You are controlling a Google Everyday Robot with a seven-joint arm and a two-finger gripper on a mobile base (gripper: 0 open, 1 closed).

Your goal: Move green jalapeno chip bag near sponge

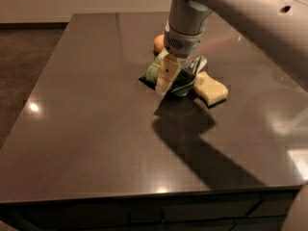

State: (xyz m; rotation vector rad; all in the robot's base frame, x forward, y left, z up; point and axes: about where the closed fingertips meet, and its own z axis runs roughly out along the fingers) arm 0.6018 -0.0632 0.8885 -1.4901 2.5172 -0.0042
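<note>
Gripper (169,78) at upper centre of frame, low over the table (96,138). Fingers (165,77) spread open around the green jalapeno chip bag (187,75); far finger hidden behind crumpled foil. Bag overlapping the left end of the sponge (212,90), actual contact hard to judge. Orange ball (158,43) half hidden behind the wrist. Arm cut off at top right.
</note>
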